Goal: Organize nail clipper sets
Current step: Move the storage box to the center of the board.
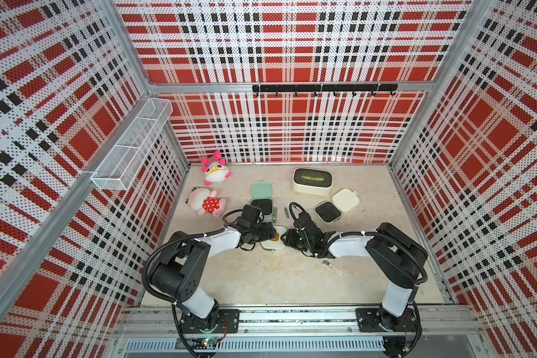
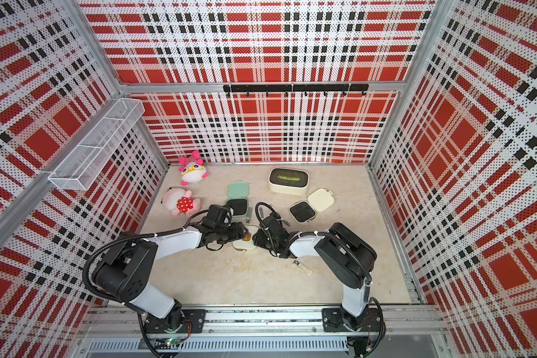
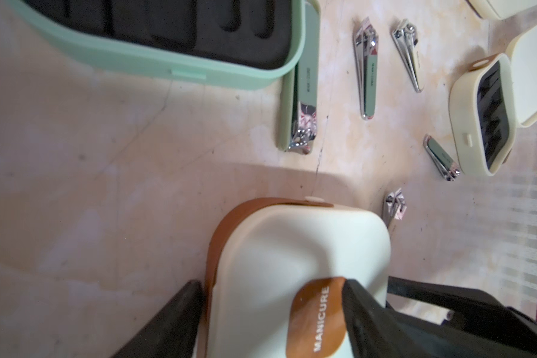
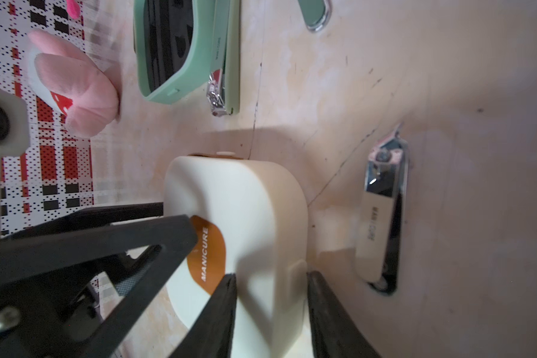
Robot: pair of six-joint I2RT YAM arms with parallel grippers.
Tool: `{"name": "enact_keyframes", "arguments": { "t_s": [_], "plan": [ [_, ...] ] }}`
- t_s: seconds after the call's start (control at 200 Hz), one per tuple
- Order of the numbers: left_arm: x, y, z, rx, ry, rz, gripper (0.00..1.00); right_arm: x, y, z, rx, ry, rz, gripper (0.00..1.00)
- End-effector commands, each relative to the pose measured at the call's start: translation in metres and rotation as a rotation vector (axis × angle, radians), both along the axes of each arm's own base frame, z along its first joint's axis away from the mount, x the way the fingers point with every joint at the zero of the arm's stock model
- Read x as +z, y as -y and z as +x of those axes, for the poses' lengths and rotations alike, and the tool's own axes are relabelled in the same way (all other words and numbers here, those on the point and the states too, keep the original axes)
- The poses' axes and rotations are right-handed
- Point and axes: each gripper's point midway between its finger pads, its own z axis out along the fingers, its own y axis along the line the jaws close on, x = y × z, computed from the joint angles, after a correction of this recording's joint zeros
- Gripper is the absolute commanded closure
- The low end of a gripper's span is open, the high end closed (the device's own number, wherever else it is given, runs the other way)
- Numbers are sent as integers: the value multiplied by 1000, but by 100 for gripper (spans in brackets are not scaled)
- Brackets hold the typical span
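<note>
A closed cream case [image 1: 273, 243] [image 3: 292, 248] [image 4: 245, 201] with a brown MANICURE label lies mid-table between both arms. My left gripper [image 3: 273, 288] [image 1: 268, 234] is open over it, one finger on the brown hinge band and one on the label. My right gripper [image 4: 270, 277] [image 1: 287, 238] grips its latch edge from the opposite side. The mint green case [image 1: 262, 207] [image 3: 137, 59] and a second cream case [image 1: 327, 211] [image 3: 465, 124] lie open with bare black inserts. Silver clippers [image 3: 366, 68] [image 3: 408, 52] [image 3: 442, 158] lie loose between them. A mint-backed clipper [image 3: 304, 102] rests against the mint case.
A larger clipper [image 4: 382, 217] sits just beyond the held case, and another clipper [image 1: 333, 267] lies nearer the right arm's base. A cream box with a dark window [image 1: 311, 181] stands at the back. Two pink plush toys [image 1: 216, 170] [image 1: 206, 203] lie at the left.
</note>
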Motion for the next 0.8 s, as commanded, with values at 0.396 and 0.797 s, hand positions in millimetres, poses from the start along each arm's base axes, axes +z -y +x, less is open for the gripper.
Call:
{"name": "enact_keyframes", "arguments": {
  "t_s": [0.396, 0.797],
  "plan": [
    [121, -83, 20, 203, 227, -93, 19, -8, -56, -9, 147, -4, -72, 61],
    [137, -104, 12, 224, 257, -135, 18, 30, -159, -2, 268, 36, 118, 58]
  ]
}}
